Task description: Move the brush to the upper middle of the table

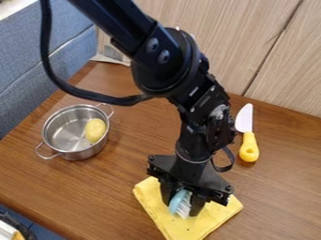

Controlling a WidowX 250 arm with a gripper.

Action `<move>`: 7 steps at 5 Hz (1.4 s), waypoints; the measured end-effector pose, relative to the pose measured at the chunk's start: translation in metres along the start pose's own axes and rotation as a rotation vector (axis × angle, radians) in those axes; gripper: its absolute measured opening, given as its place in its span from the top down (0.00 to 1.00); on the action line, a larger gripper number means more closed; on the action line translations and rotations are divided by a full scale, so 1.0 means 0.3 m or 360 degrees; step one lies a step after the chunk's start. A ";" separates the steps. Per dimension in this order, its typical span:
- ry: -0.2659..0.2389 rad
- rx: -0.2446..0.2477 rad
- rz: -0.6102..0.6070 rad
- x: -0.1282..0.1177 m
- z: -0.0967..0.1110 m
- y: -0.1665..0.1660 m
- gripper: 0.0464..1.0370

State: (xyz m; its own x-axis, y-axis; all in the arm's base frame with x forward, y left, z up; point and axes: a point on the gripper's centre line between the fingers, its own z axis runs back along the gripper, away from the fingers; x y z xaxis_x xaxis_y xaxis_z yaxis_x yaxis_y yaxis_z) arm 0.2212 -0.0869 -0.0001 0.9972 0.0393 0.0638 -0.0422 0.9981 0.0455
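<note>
Low over the yellow cloth, at the lower middle of the camera view, the black gripper (182,202) points down with its fingers closed against the two sides of the brush. The brush (178,200) has a light blue back and white bristles that face right; it fills the gap between the fingers, and its upper part is hidden by the gripper. Whether the brush touches the cloth I cannot tell. The wooden table (94,187) reaches back to a panelled wall, and its upper middle is partly covered by the arm.
A yellow cloth (188,227) lies under the gripper. To the left stands a metal pot (67,129) with a yellow potato-like object (95,130) inside. On the right lies a knife with a white blade and yellow handle (249,147). The wall (282,70) borders the table's back.
</note>
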 end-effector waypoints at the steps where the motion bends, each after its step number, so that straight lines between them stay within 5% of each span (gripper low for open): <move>1: -0.0040 -0.0010 0.0095 0.033 0.046 0.041 0.55; 3: -0.0211 -0.0069 0.0428 0.198 0.186 0.086 0.55; 4: -0.0139 -0.0225 0.0886 0.328 0.200 0.120 0.55; 5: -0.0131 -0.0351 0.1287 0.413 0.194 0.134 0.55; 6: -0.0196 -0.0386 0.1679 0.477 0.156 0.143 0.55; 7: -0.0302 -0.0334 0.1827 0.542 0.093 0.151 0.55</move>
State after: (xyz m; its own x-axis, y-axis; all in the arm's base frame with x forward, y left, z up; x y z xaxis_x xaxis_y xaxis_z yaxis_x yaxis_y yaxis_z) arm 0.3799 -0.0367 0.0400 0.3558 0.9282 0.1088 -0.8790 0.3719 -0.2985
